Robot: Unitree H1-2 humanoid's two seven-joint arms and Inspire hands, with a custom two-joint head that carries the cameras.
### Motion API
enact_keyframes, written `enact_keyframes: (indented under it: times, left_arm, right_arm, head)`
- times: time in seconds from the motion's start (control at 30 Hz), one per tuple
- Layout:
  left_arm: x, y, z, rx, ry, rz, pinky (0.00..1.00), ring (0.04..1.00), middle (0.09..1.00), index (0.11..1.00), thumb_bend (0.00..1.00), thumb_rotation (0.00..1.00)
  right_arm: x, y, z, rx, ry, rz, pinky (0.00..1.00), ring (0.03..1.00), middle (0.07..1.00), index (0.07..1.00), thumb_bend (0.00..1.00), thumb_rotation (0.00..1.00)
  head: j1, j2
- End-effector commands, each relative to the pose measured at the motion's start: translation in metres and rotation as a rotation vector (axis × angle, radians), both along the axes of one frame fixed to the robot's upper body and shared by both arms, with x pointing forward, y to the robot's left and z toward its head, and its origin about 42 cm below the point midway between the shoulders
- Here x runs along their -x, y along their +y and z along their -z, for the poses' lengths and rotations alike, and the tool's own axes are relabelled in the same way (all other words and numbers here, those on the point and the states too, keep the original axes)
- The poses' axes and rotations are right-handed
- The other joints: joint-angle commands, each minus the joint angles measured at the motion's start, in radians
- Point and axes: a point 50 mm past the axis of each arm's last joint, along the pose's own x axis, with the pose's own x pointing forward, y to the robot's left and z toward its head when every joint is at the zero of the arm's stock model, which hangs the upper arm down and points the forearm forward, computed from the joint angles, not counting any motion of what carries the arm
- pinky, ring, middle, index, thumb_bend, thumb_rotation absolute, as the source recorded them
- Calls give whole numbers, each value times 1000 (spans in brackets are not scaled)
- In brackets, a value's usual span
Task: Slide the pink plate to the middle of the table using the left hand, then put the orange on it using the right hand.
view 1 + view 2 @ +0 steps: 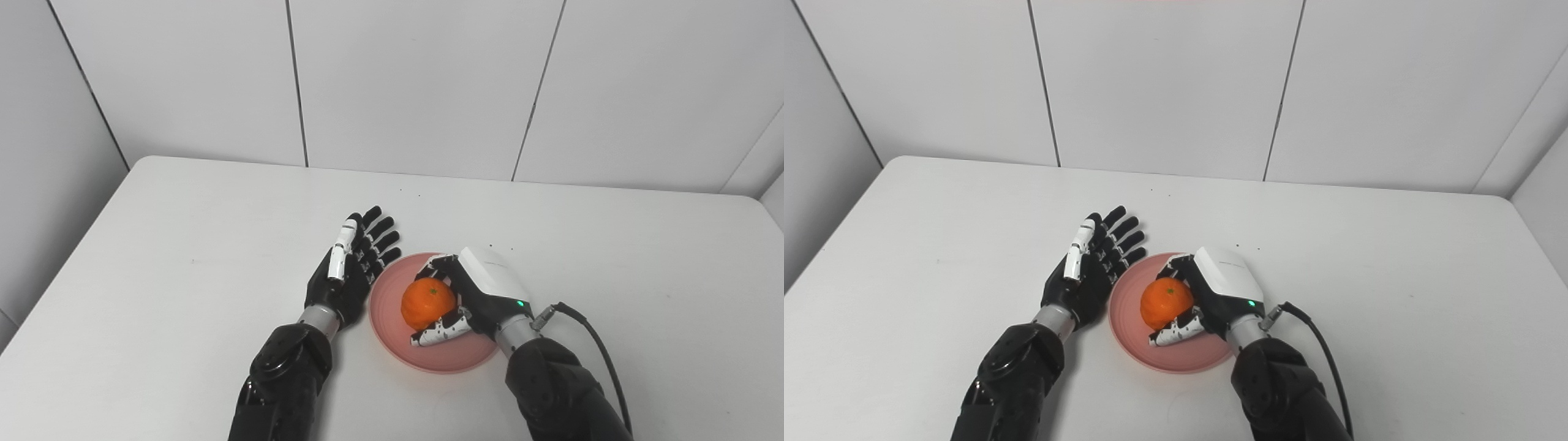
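The pink plate (392,334) lies on the white table near its middle, close to the front. An orange (427,303) rests on the plate, and my right hand (474,294) wraps it from the right side, fingers behind and thumb in front. My left hand (352,266) stands just left of the plate's rim, palm toward the plate, fingers straight and spread, holding nothing. In the right eye view the same orange (1165,302) sits inside the plate (1127,331) with the right hand (1213,294) curled on it.
The white table (184,245) ends at a grey wall behind and at both side edges. A black cable (597,349) loops from my right wrist over the table at the right.
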Motion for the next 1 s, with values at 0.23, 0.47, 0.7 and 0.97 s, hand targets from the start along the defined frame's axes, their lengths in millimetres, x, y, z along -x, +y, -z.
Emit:
enact_keyframes:
  times: [0.23,0.47,0.7,0.97]
  left_arm:
    - [-1,0,3,-8,34,9,909,914,925,921,359,1000]
    - [0,0,3,-11,34,8,897,907,920,916,358,1000]
    - [-1,0,4,-13,33,10,895,909,921,919,359,1000]
    - [-2,-1,4,-29,29,7,886,899,913,915,361,1000]
  right_arm:
    - [-3,3,-30,-21,-71,-5,190,284,385,643,802,168]
    - [-2,3,-34,13,-65,-22,493,622,694,745,907,231]
    - [-2,1,-38,17,-64,-39,677,787,830,831,961,256]
    - [1,-6,-52,-15,-134,-37,759,853,887,907,993,428]
  head:
    - [3,0]
    - [4,2]
    - [4,4]
    - [4,3]
